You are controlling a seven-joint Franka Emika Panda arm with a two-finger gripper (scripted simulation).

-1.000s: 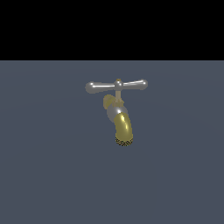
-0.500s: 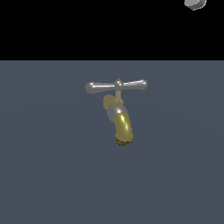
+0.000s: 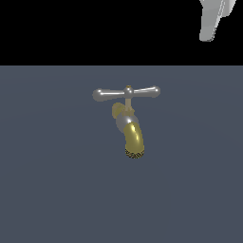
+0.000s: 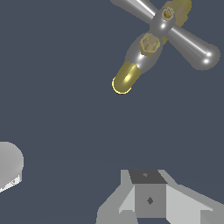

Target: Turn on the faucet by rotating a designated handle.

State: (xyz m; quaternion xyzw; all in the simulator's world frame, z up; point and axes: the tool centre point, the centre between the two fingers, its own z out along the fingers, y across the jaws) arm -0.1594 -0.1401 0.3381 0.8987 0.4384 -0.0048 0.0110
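Hovering hand (image 3: 214,21) far from handle (image 3: 126,92)

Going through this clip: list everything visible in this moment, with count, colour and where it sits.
faucet: one, silver-grey body, near the middle of the exterior view, standing on the grey surface.
handle: one, silver-grey crossbar with two rounded ends, level on top of a thin brass stem; nothing touches it.
spout: one, brass-yellow, curving down below the body toward the camera in the exterior view.
surface: one, flat dark blue-grey, filling the lower part of the exterior view; black background above.
gripper: one, light grey, only partly in frame at the exterior view's upper right corner, well apart from the faucet; whether it is open cannot be told.
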